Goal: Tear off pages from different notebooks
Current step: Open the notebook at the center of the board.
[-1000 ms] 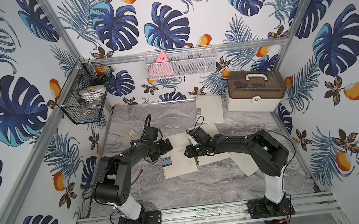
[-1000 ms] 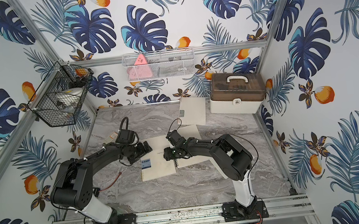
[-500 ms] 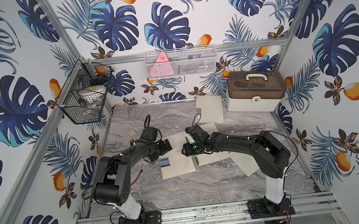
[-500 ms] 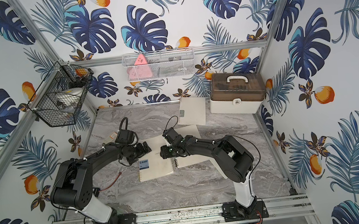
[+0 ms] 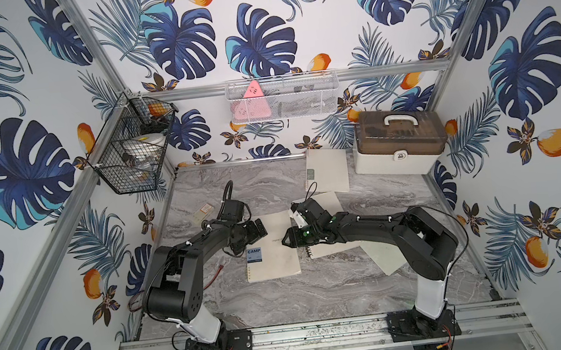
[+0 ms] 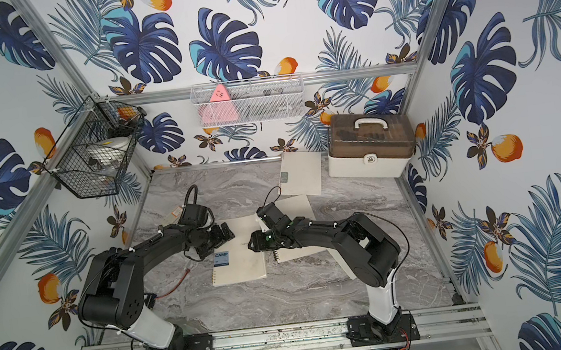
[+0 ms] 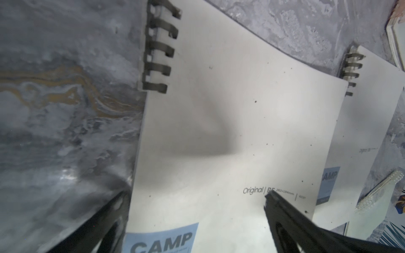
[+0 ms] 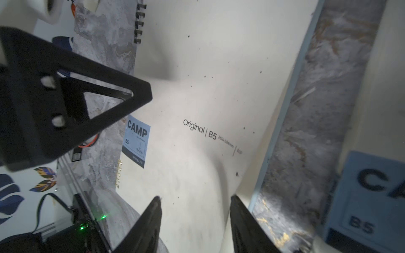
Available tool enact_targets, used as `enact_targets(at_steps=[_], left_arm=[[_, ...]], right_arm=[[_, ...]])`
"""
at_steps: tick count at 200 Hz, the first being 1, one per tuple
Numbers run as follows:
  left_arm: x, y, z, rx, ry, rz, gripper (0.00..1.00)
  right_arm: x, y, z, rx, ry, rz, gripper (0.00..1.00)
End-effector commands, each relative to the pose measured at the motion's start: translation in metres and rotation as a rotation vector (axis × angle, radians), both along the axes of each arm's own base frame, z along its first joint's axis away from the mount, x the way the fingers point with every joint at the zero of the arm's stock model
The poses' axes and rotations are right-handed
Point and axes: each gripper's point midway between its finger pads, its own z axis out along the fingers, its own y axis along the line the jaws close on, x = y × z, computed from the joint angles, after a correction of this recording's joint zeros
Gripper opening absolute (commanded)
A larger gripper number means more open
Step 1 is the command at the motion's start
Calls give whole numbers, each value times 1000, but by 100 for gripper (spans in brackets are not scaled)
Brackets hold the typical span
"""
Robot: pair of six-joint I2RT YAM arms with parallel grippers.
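Observation:
A cream notebook [image 5: 278,266] with a blue CAMP label lies closed mid-table in both top views [image 6: 243,270]. My left gripper [image 7: 195,197] is wide open: one finger is off the spiral edge, the other rests on the cover [image 7: 219,109] by the "Original" print. My right gripper [image 8: 195,203] stands open over the same cover [image 8: 208,87] near its free edge, holding nothing. The two grippers face each other [image 5: 262,230] [image 5: 286,242]. A second CAMP notebook [image 5: 330,249] lies under the right arm. A teal-labelled notebook [image 5: 329,170] sits at the back. A pale green notebook lies nearby.
A white box with a brown lid [image 5: 398,148] stands at the back right. Wire baskets hang on the left wall [image 5: 132,153] and back wall [image 5: 281,98]. A small card [image 5: 204,211] lies by the left arm. A red cable [image 5: 212,280] trails near the left base.
My right gripper has edged left over the notebook towards the left gripper, and its jaws have narrowed somewhat. The left arm has stayed put, wide open.

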Motion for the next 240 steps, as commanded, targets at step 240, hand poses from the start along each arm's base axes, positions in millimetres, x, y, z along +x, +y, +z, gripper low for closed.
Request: enact_targets(at_steps=[240], left_arm=[[51, 48, 142, -591, -357, 267, 99]], right_arm=[[-35, 128, 126, 407, -161, 350, 49]])
